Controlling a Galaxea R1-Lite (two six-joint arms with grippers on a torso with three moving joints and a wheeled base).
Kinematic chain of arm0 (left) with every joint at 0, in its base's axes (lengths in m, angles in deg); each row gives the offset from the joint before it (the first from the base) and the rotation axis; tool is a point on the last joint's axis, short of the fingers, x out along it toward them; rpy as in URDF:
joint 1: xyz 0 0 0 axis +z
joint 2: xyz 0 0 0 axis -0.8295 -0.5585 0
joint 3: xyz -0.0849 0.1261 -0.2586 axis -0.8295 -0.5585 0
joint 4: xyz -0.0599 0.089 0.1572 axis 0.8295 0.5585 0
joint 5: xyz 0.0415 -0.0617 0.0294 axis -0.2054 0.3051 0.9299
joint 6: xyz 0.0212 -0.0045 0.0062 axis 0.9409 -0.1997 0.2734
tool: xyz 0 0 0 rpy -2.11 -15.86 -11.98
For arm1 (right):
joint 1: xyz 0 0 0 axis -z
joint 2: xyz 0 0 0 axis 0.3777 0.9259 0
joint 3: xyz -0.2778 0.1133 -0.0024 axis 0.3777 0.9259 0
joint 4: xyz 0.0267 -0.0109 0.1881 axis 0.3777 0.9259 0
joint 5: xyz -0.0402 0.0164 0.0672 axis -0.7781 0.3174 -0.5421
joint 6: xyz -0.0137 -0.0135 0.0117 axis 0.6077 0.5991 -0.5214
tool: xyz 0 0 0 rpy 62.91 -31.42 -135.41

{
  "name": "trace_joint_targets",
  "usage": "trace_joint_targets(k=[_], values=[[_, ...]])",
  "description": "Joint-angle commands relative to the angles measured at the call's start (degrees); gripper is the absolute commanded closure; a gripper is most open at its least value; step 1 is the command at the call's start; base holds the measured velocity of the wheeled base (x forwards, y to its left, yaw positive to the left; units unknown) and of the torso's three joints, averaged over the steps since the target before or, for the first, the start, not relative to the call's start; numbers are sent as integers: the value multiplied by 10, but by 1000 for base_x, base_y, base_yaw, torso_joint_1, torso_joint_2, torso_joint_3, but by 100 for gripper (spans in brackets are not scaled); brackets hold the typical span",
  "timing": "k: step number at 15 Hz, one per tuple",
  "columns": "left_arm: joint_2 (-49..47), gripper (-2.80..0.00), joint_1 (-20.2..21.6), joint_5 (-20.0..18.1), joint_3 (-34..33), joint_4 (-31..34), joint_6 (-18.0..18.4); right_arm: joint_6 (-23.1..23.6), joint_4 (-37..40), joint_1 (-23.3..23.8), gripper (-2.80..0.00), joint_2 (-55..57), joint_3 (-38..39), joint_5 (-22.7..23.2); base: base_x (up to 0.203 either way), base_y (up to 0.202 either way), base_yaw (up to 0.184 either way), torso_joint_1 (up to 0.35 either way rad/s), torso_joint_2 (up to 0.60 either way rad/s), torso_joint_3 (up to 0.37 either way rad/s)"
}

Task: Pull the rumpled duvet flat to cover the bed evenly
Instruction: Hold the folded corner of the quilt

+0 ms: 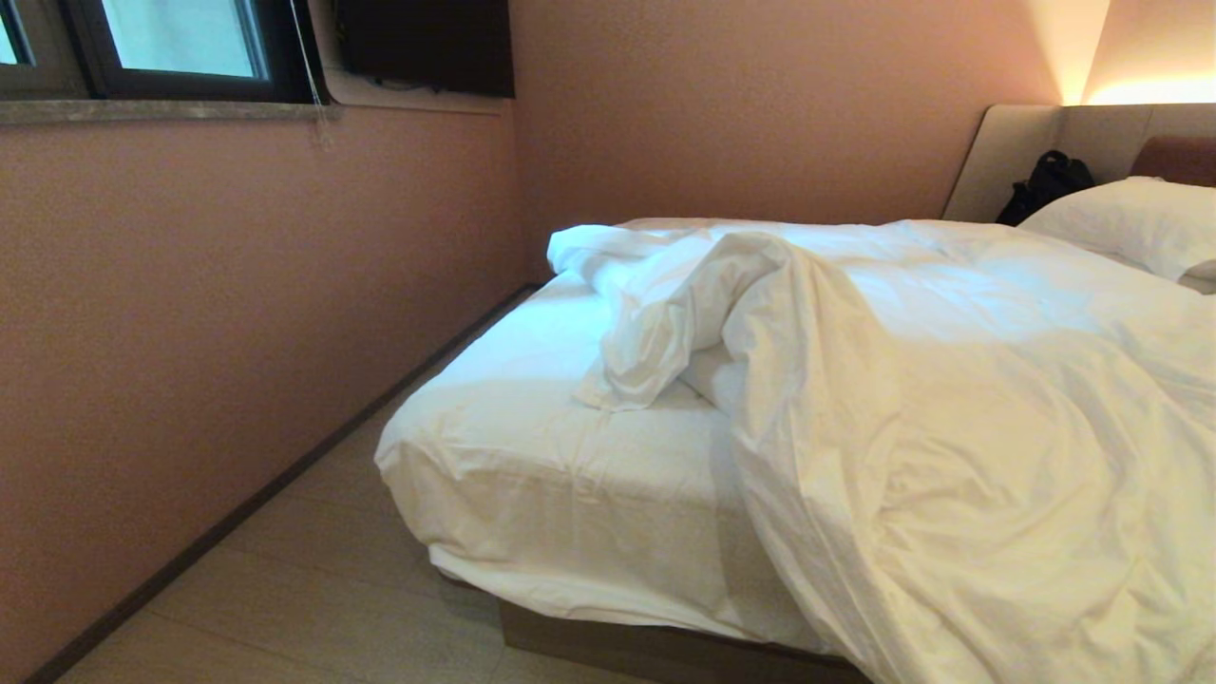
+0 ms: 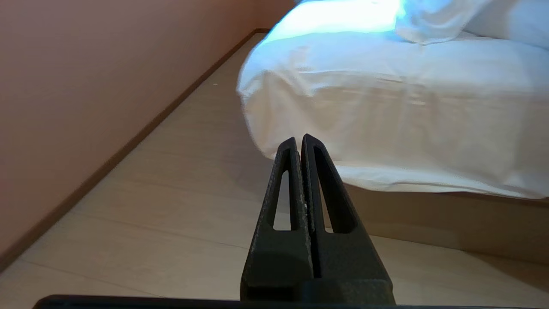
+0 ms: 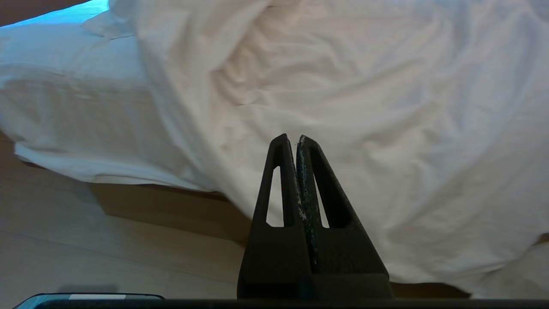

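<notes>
Bed (image 1: 532, 475): wide and low, set along a pink wall (image 1: 237, 332), with a strip of pale floor (image 1: 313, 589) between them. The white sheet is exposed over the near left corner and left side; a brown wooden base (image 1: 646, 651) is seen beneath the mattress edge. A beige padded headboard (image 1: 1007, 157) stands at the far right.

Duvet (image 1: 950, 399): white, thick, heavily wrinkled. It is bunched toward the right part of the bed, with one edge folded back on itself into a rumpled heap (image 1: 665, 304) near the middle. The left part of the mattress is left uncovered. On the near side the duvet is draped over the mattress edge and hangs down past the base.

Pillow (image 1: 1130, 223): white, laid at the head end, partly cut off by the picture's right edge.

Dark bag (image 1: 1045, 185): propped against the headboard, beside the pillow.

Window (image 1: 171, 47): dark-framed, set high in the wall at upper left, with a stone sill below it.

Left gripper (image 2: 299, 139): fingers pressed together, nothing held. It is seen above the floor, pointed at the bare sheeted corner of the bed, apart from it.

Right gripper (image 3: 294, 138): fingers pressed together, nothing held. It is pointed at the hanging part of the duvet; contact cannot be told.
</notes>
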Motion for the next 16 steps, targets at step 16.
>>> trace_joint_targets(k=[16], values=[[0,0,0,0,0,0,0,0,0,0,0,0,0,0,0,195,-1,2,4,3]])
